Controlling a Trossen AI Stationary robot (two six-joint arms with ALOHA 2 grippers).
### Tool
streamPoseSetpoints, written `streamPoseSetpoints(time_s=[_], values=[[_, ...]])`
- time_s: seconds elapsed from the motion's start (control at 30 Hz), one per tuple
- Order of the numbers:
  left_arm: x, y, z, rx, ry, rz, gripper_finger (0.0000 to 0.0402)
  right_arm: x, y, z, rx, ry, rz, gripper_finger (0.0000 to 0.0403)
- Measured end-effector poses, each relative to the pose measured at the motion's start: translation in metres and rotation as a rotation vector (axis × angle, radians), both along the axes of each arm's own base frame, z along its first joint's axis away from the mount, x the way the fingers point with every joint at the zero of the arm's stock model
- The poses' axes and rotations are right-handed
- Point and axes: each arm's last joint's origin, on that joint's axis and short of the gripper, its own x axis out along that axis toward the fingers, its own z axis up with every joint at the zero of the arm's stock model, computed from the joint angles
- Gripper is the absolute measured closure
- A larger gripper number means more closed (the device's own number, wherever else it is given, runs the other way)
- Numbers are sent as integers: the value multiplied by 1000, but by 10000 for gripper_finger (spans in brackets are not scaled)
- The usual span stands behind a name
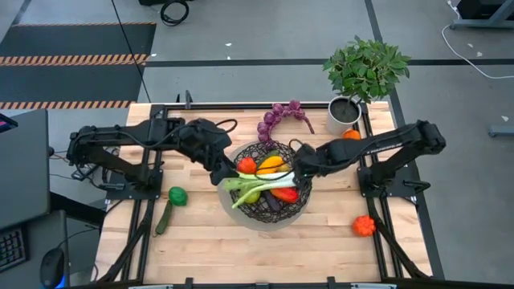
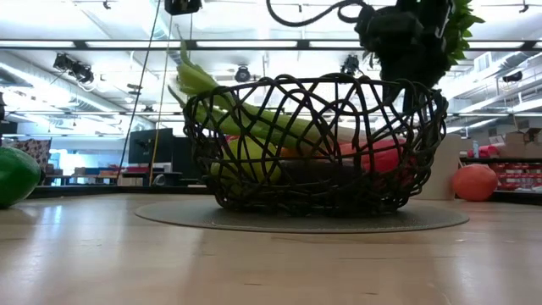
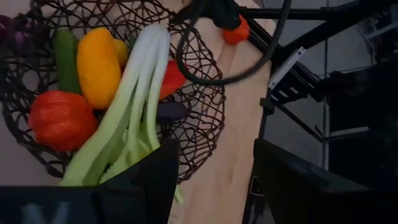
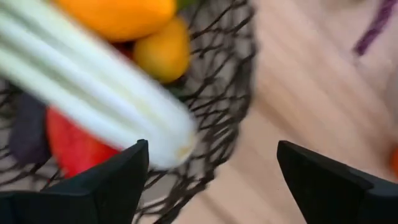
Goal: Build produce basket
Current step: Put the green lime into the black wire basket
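The dark wire basket (image 1: 255,212) stands mid-table on its pale round base. In it lie a green-white leek (image 1: 265,185), an orange pepper (image 3: 97,65), a red pepper (image 3: 59,118), a lemon (image 4: 163,55) and a dark aubergine (image 3: 171,112). The leek lies across the pile, and its green end sticks out over the left rim (image 2: 190,78). My left gripper (image 1: 224,172) is open over the basket's left rim, the leek's leaves beside one finger (image 3: 149,180). My right gripper (image 1: 299,165) is open over the right rim, above the leek's white end (image 4: 177,140).
A string of purple onions lies behind the basket, beside a potted plant (image 1: 347,112). A green pepper (image 1: 177,195) and a cucumber (image 1: 164,217) lie at the left. An orange pepper (image 1: 364,225) lies at the front right, and another orange piece (image 1: 351,135) lies by the pot.
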Motion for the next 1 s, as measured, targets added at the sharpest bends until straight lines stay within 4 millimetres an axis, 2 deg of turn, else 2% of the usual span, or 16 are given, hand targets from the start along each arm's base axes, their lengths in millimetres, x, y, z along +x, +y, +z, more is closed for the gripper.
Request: streamPoseSetpoints(time_s=[0.17, 0.37, 0.53, 0.7, 0.8, 0.9, 1.0], values=[[0, 1, 0, -2, 4, 44, 191, -2, -11, 5, 23, -18, -13, 56], [-2, 1, -2, -1, 33, 49, 195, 3, -5, 10, 96, -100, 69, 57], [-23, 0, -21, 52, 327, 139, 203, 3, -6, 10, 99, -98, 40, 57], [-48, -7, -32, 93, 605, 309, 204, 0, -8, 13, 99, -114, 20, 57], [-57, -14, -33, 108, 672, 413, 200, -1, -9, 16, 79, -125, 21, 57], [-59, -24, -34, 114, 676, 423, 193, -2, -10, 17, 64, -122, 49, 57], [-62, -33, -44, 72, 720, 474, 181, -2, -9, 17, 48, -109, 100, 57]])
